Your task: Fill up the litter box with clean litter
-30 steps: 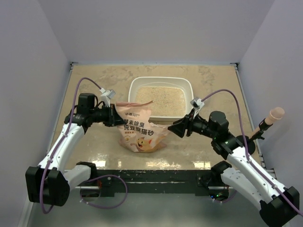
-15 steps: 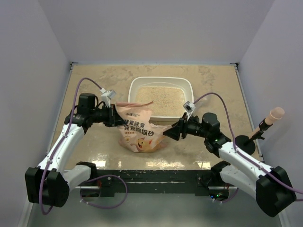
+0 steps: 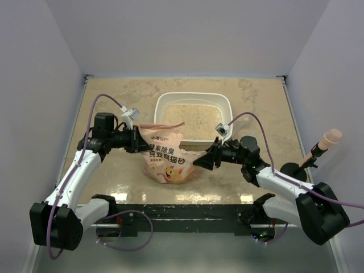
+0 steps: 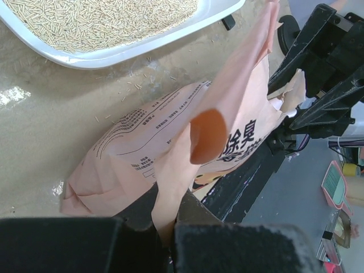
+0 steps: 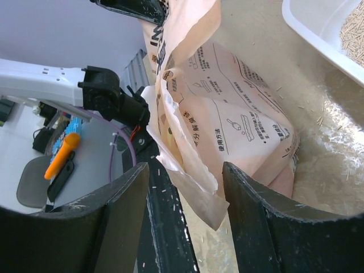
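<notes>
The white litter box [image 3: 161, 108] stands at the table's middle back, and pale beige litter [image 3: 193, 120] covers its floor. An orange-pink printed bag [image 3: 168, 159] lies in front of it. My left gripper [image 3: 139, 140] is shut on the bag's upper left edge, and the pinched fold [image 4: 170, 170] shows in the left wrist view. My right gripper [image 3: 200, 160] is open at the bag's right side. The bag's torn corner flap [image 5: 199, 187] hangs between its fingers [image 5: 256, 216] without being pinched. The box's rim [image 4: 142, 48] and litter [image 4: 102, 17] also show in the left wrist view.
A scoop with a pinkish handle [image 3: 321, 145] stands in a black holder at the right edge. Stray granules [image 4: 136, 85] lie on the table between the box and the bag. The black front rail [image 3: 182, 207] runs in front of the bag. Grey walls close in three sides.
My right arm has swung left and forward, and its open gripper has reached the bag's right corner. The left gripper and the bag have stayed in place.
</notes>
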Tool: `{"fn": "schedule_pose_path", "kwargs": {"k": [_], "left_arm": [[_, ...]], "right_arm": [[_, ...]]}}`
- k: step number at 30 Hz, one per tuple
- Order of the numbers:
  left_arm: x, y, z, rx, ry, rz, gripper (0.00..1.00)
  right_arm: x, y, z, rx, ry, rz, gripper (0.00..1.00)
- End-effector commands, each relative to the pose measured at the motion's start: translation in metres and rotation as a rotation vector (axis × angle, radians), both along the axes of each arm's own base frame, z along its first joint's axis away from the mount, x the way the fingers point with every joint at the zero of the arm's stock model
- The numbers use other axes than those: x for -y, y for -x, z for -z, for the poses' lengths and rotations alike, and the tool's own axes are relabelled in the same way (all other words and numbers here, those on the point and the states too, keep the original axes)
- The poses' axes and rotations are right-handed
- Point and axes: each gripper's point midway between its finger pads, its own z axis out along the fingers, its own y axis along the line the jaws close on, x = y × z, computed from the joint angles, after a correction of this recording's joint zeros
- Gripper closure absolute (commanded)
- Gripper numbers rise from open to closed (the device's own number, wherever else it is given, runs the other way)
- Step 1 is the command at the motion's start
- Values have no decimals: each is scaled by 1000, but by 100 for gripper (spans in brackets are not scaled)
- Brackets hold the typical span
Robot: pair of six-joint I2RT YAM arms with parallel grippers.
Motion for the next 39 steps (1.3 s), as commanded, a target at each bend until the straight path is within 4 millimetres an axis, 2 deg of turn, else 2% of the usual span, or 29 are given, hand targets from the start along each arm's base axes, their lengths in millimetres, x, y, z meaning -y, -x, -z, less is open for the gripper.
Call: {"fn": "schedule_pose_path", "kwargs": {"k": [1, 7, 16, 19, 20, 21, 26, 27, 29, 31, 32, 34, 35, 39], "left_arm": [[7, 9, -7, 0, 38, 35, 98], [8, 11, -5, -2, 42, 39, 98], [10, 14, -10, 5, 59, 51, 98], [11, 15, -11, 9, 64, 55, 97], [11, 16, -11, 9, 67, 58, 97], [12, 17, -12, 10, 71, 61, 97], [15, 23, -13, 3, 99, 79, 99], [15, 24, -14, 3, 102, 81, 100], [17, 28, -14, -19, 125, 92, 100], [20, 31, -14, -43, 153, 104, 100], [22, 35, -14, -53, 175, 121, 100], [24, 40, -14, -87, 203, 127, 100], [25, 43, -11, -102, 217, 130, 100], [28, 58, -10, -178, 280, 146, 100]], "right_arm": [[-3, 3, -20, 79, -68, -34, 42], [-3, 7, -30, 89, -131, -38, 46], [-8, 5, -28, 54, -173, -56, 57], [-11, 3, -25, 34, -168, -57, 72], [-11, 2, -24, 27, -165, -55, 88], [-12, 1, -17, -18, -150, -46, 99], [-5, 6, -13, -148, -175, 8, 100], [-2, 8, -4, -236, -154, 30, 100], [9, 12, -6, -295, -168, 74, 100], [22, 16, 3, -388, -153, 112, 100], [33, 16, -8, -373, -176, 126, 100], [45, 19, -2, -466, -161, 159, 100], [52, 17, -11, -445, -173, 175, 100], [56, 34, 0, -617, -172, 141, 100]]}}
